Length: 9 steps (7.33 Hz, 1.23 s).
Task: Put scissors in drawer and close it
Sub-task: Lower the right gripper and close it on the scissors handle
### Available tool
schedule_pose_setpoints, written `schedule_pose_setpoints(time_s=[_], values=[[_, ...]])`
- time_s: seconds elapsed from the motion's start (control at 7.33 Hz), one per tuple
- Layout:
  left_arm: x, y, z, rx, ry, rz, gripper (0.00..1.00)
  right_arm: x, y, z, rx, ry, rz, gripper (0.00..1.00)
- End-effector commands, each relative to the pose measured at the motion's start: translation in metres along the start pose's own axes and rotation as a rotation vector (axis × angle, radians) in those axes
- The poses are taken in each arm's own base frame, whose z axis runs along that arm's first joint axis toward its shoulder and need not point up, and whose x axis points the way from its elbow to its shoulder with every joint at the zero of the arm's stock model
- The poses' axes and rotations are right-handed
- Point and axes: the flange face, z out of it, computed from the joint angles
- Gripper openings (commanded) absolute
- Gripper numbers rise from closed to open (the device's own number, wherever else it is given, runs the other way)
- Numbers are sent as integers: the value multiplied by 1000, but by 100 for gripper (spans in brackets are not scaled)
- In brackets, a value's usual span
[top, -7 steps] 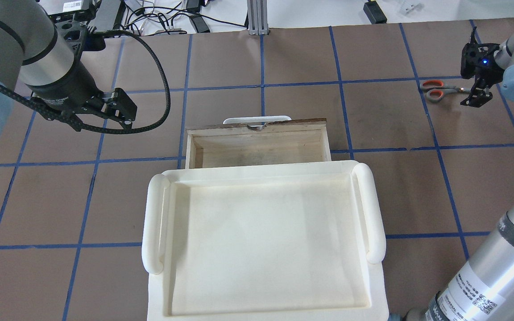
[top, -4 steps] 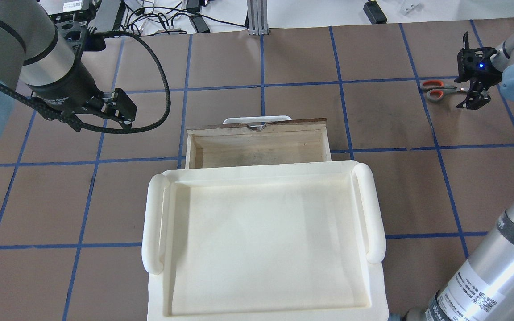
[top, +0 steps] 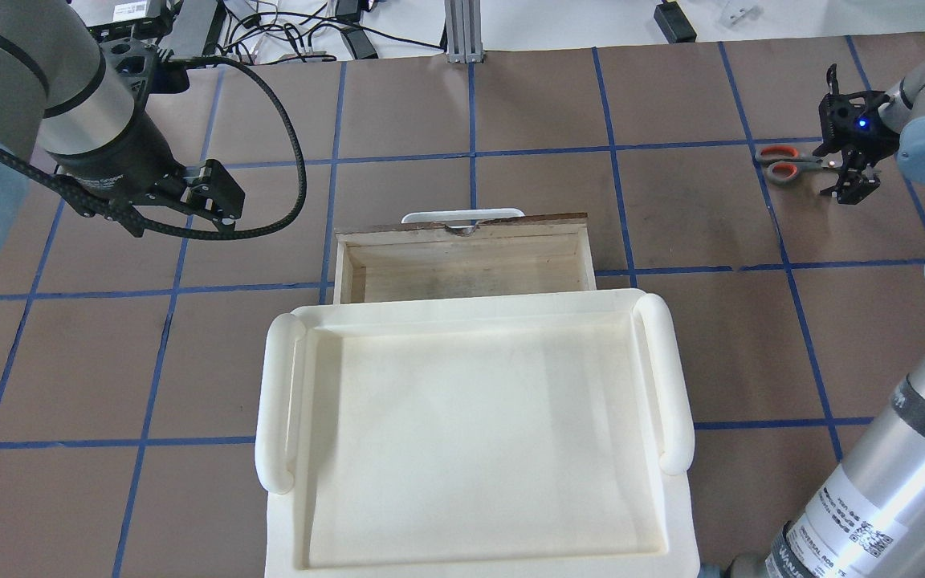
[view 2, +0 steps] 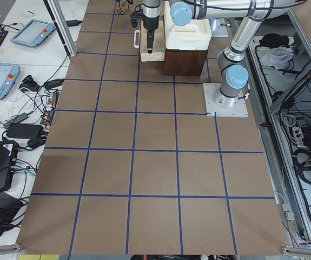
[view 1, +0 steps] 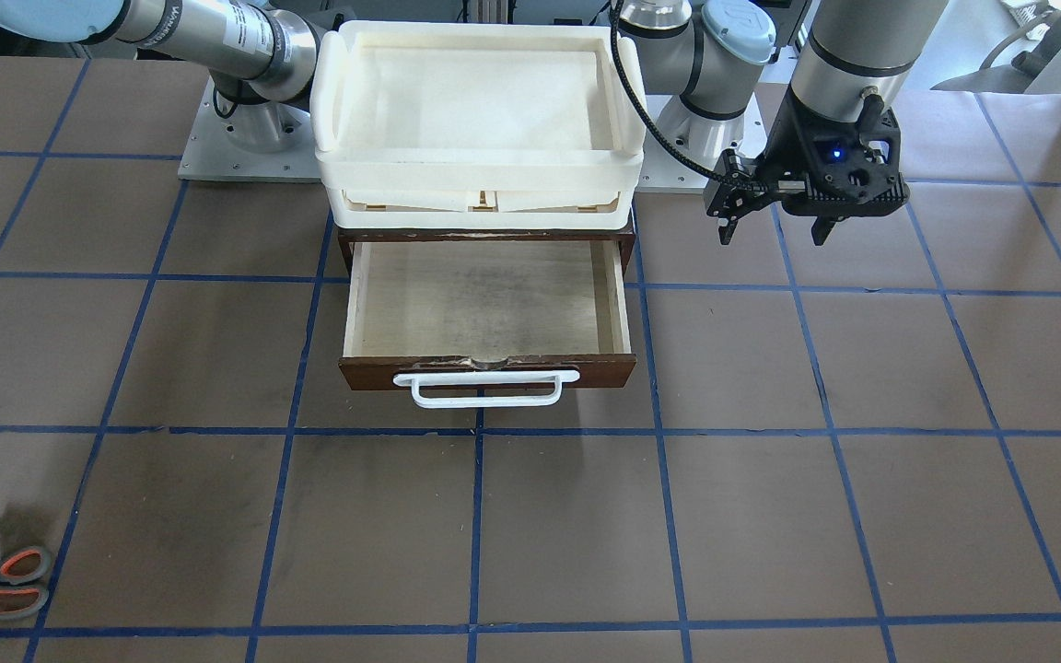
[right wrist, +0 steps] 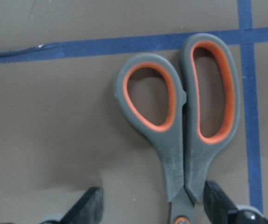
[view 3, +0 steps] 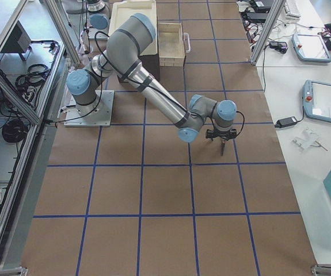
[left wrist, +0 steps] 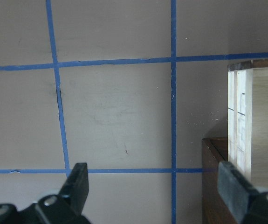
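We see the pair of scissors with grey handles lined in orange-red and dark metal blades (top: 788, 163) lying flat and closed on the brown table marked with blue tape lines (top: 671, 217). It is far out on the robot's right, well apart from the drawer. The right gripper (right wrist: 154, 203) hangs directly over it, fingers spread to either side of the shanks just below the handle loops, near the pivot. We take that as a deliberate choice: there the two halves are narrow and lie together, so one squeeze should catch both. Nothing is clamped yet, and we cannot tell whether the finger nearest the handles already touches them.

The wide shallow drawer with a dark brown wooden front, white bar handle and pale plywood floor (view 1: 484, 295) stands pulled out from its dark brown cabinet (view 1: 343, 247), away from the robot, with nothing lying in it. In our judgement it sits open to receive the scissors from above. The left gripper (left wrist: 156, 182) hovers beside the drawer's side wall, fingers apart and holding nothing, probably waiting clear of the delivery path and handy for the closing push.

By our count there is one pair of scissors, one drawer with one handle and one cream-white plastic tray (top: 278, 401) on top of the cabinet. There are also two arms, each gripper with two fingers.
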Motion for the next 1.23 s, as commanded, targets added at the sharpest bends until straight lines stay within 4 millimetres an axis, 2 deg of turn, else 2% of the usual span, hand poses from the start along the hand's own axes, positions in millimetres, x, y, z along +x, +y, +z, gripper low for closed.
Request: schedule_pose_setpoints(time_s=[0.0, 0.27, 0.41, 0.68, 1.09], values=[[0, 0, 0, 1, 0, -4, 100, 4, -3, 0, -4, -2, 29, 80], [0, 0, 1, -1, 0, -4, 100, 4, -7, 0, 3, -14, 48, 77], [0, -1, 1, -1, 1, -4, 100, 4, -8, 0, 5, -14, 51, 70], [0, 0, 1, -1, 0, -4, 100, 6, -8, -2, 4, -8, 58, 63], [0, -2, 3, -5, 2, -4, 100, 11, -6, -6, -2, 3, 61, 43]])
